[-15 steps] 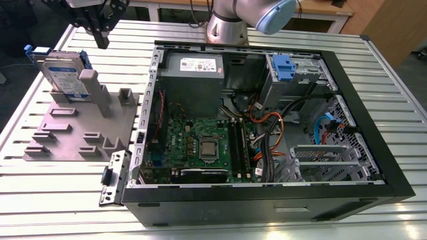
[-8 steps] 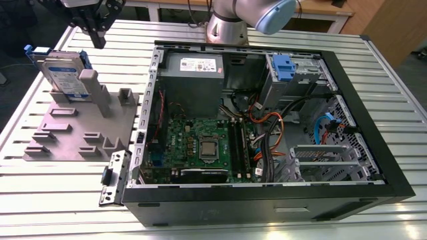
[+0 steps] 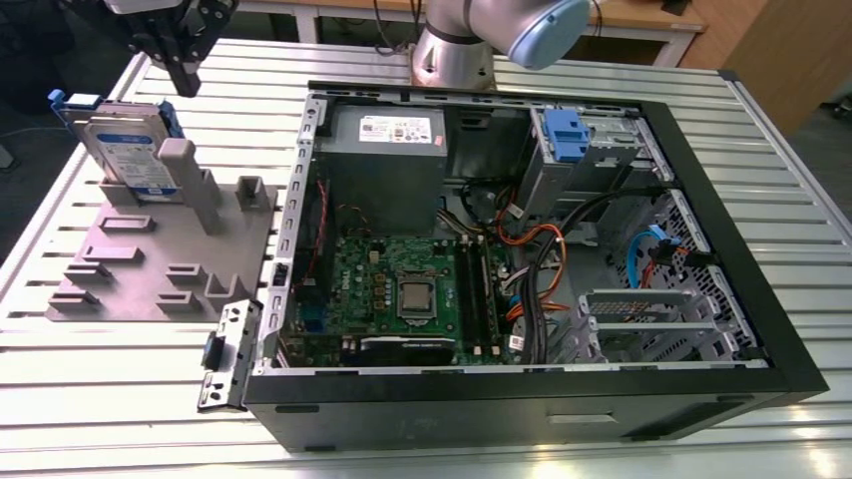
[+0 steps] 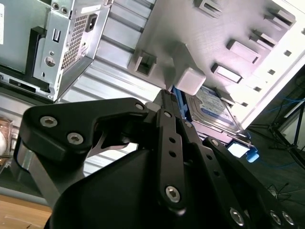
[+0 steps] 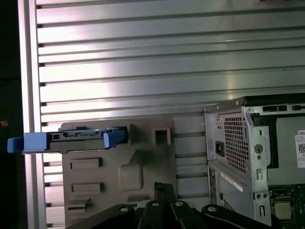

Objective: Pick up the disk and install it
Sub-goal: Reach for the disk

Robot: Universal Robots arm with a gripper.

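Note:
The disk [image 3: 134, 150] is a silver drive with a white-and-blue label and a blue carrier frame. It stands on edge in a slot of the grey fixture plate [image 3: 147, 264] at the exterior view's left. My gripper [image 3: 186, 88] hangs above and just behind the disk, apart from it, shut with nothing held. In the first wrist view the disk [image 5: 71, 141] is seen edge-on, with my gripper [image 5: 163, 187] off to one side over the fixture [image 5: 138, 167]. The second wrist view shows the disk [image 4: 214, 109] beyond my gripper [image 4: 167, 94].
An open black computer case [image 3: 745, 289] lies at the exterior view's right, with a grey power supply [image 3: 386, 130], a motherboard [image 3: 399, 289] and a drive bay with a blue latch [image 3: 566, 135]. The arm's base [image 3: 453, 55] stands behind the case. The table [image 3: 120, 399] is ribbed aluminium.

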